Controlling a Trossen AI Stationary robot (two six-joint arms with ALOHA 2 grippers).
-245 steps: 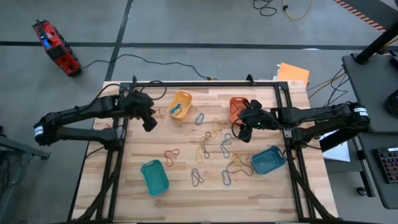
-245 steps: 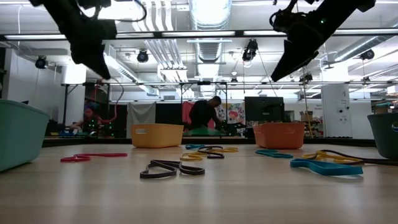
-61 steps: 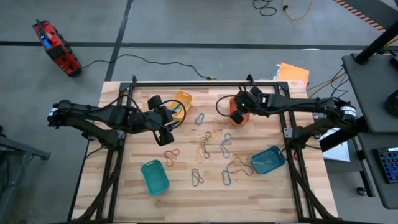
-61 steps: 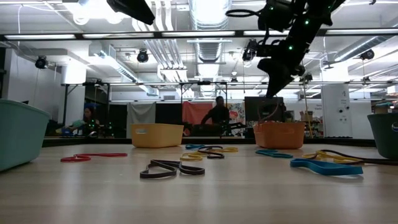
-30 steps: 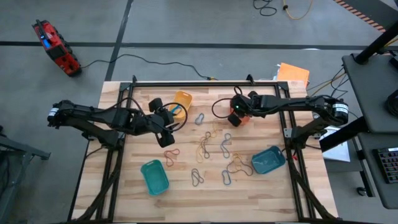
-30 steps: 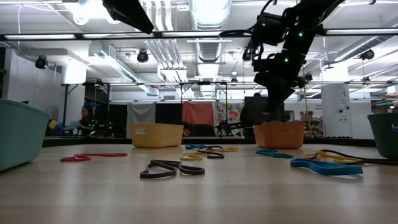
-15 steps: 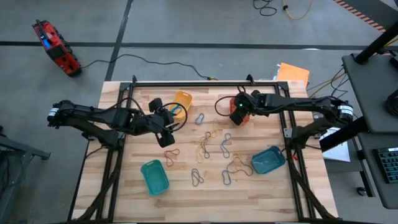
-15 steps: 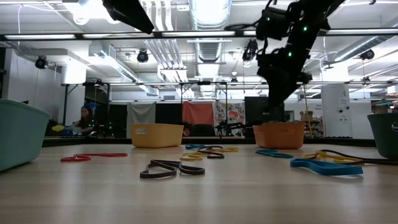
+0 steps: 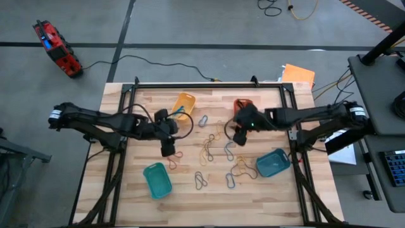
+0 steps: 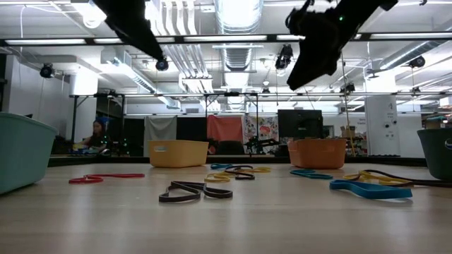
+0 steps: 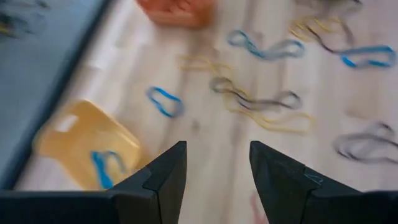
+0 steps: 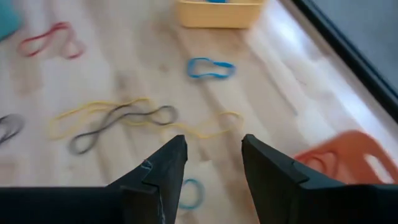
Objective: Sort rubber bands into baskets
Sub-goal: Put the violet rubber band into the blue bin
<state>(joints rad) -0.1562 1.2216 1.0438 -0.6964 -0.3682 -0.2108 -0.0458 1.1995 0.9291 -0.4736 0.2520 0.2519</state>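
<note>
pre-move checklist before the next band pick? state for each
1. Left gripper open, nothing held: ok.
2. Right gripper open, nothing held: ok.
3. Both grippers above the table, not touching bands: ok, low view shows them high.
4. Loose bands left to sort, e.g. red band by the left gripper: ok.
5. Arms apart from each other: ok in high view.
6. Blue band lies in the yellow basket, colour mismatch: not ok.
</note>
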